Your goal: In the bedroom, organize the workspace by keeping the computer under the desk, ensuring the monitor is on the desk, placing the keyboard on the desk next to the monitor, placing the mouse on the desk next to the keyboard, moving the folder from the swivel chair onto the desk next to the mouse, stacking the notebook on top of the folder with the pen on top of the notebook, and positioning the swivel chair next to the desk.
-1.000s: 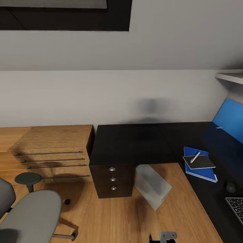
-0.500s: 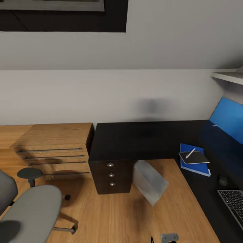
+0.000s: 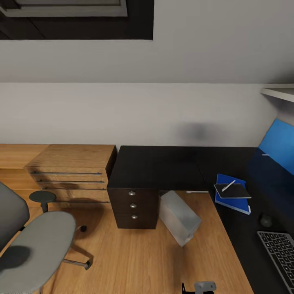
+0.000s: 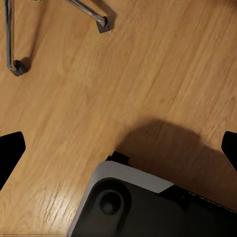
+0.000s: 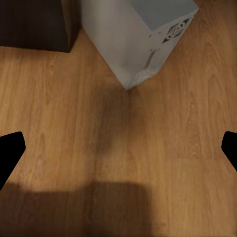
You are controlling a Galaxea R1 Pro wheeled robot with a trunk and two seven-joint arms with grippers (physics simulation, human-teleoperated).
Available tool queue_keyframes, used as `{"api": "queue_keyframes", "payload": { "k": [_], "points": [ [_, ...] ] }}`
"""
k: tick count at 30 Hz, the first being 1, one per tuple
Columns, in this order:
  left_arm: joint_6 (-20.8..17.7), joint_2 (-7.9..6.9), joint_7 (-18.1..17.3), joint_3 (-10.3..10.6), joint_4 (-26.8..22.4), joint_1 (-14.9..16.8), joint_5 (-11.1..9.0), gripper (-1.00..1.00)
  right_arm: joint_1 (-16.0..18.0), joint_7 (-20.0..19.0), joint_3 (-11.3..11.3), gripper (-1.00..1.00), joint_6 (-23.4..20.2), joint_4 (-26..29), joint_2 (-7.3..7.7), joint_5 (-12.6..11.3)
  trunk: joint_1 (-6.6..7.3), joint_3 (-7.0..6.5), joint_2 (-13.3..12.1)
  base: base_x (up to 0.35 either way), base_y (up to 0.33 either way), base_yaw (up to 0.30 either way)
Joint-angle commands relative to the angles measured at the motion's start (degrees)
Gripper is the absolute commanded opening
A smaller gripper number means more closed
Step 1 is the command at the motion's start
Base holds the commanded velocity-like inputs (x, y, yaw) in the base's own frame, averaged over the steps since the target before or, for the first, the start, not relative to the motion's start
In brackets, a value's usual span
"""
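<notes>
Grey computer (image 5: 138, 37) stands on the wood floor (image 5: 163, 148) well ahead of the right gripper (image 5: 118, 150), beyond its wide-open, empty jaws. Left gripper (image 4: 118, 150), equally spread and empty, hangs over the robot's base (image 4: 133, 207), chair legs (image 4: 15, 66) farther ahead.

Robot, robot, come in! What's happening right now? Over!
Both jaws open, holding nothing. Pen on notebook on folder, all on desk. Swivel chair off to the side. Computer sticking out onto floor.

Head view high, facing desk (image 3: 163, 167) corner, wrist views near floor, right sharing computer (image 5: 138, 34)
</notes>
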State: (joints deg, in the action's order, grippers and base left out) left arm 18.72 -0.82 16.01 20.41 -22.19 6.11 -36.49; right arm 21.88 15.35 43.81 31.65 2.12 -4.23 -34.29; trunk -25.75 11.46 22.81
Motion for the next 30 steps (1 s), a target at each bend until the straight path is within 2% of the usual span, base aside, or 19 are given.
{"api": "queue_keyframes", "payload": {
  "k": [1,13,18,22,25,27,30],
  "points": [
    [0.2,-0.06,0.4,0.3,-0.1,0.0,-0.3,1.00,0.0,0.4,0.5,1.00,0.1,0.0,-0.02,-0.2,-0.03,0.11,0.1,-0.005,-0.011,0.012],
    [0.2,-0.14,0.5,0.1,-0.1,0.0,-0.3,1.00,0.0,0.4,0.5,1.00,0.5,-0.1,-0.07,-0.2,-0.03,0.11,0.1,-0.001,-0.003,0.195],
    [0.2,-0.27,0.5,0.1,0.1,0.0,-0.4,1.00,-0.3,0.4,0.6,1.00,3.3,-0.1,-0.25,0.1,-0.03,0.11,0.1,0.000,0.000,0.274],
    [0.2,-0.52,0.4,0.2,1.1,0.0,-0.4,1.00,-1.2,0.7,0.5,1.00,8.8,-1.0,-2.22,0.4,-0.03,0.11,0.1,0.000,0.000,0.280],
    [0.2,-0.56,0.3,0.2,1.4,0.0,-0.4,1.00,-1.4,0.8,0.5,1.00,12.1,-2.0,-2.66,0.4,-0.03,0.11,0.1,0.000,0.000,0.281],
    [0.2,-0.61,0.2,0.2,1.6,0.0,-0.3,1.00,-1.7,0.8,0.4,1.00,17.3,-2.8,-2.90,0.4,-0.03,0.11,0.1,0.000,0.000,0.282],
    [0.2,-0.60,0.1,0.4,1.6,0.0,-0.3,1.00,-2.6,0.8,0.4,1.00,22.5,-3.2,-2.82,0.4,-0.03,0.11,0.1,0.000,0.000,0.282]
  ]
}}
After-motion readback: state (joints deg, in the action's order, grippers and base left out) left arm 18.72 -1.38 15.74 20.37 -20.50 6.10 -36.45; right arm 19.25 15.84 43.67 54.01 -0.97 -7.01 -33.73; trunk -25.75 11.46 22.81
